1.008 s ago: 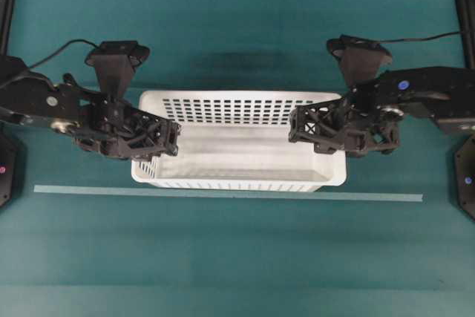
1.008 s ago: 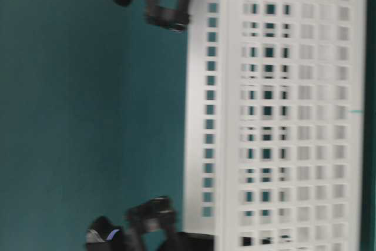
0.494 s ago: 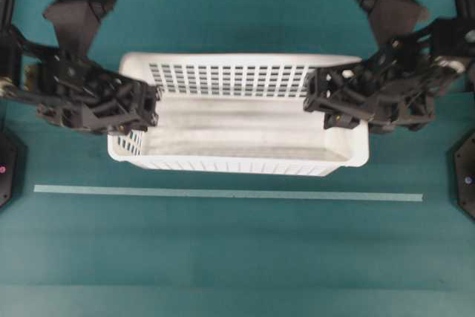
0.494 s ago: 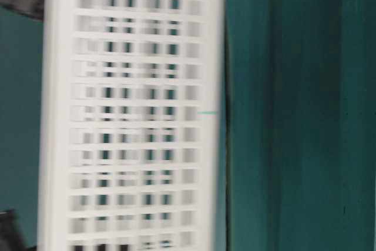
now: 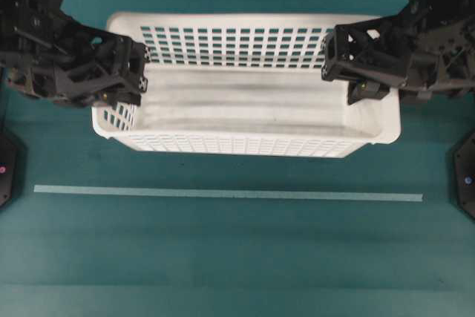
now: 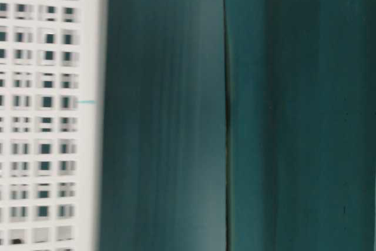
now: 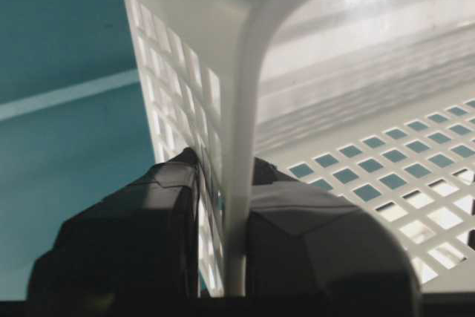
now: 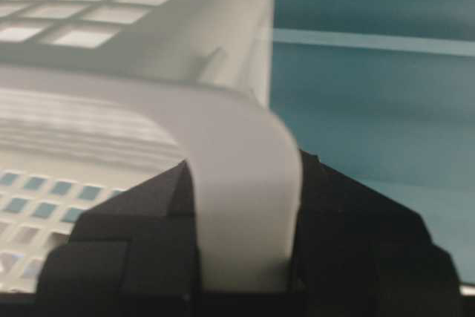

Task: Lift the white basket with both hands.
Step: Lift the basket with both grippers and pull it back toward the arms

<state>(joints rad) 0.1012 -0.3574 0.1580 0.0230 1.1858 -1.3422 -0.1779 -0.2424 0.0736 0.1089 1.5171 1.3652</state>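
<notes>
The white basket (image 5: 245, 109) hangs in the air above the teal table, looking large in the overhead view. My left gripper (image 5: 132, 72) is shut on its left end wall, and my right gripper (image 5: 355, 72) is shut on its right end wall. In the left wrist view the rim of the white basket (image 7: 245, 109) runs down between the two black fingers (image 7: 133, 243). The right wrist view shows the white basket rim (image 8: 237, 183) pinched between its dark fingers (image 8: 356, 250). At table level, only a blurred slotted side of the white basket (image 6: 47, 116) shows at the left edge.
A thin pale tape line (image 5: 223, 193) crosses the teal table in front of the basket. Black arm bases sit at the left edge (image 5: 6, 168) and the right edge (image 5: 465, 183).
Both grippers have risen with the basket held between them. It looks larger from overhead and has slid toward the left edge of the table-level view.
</notes>
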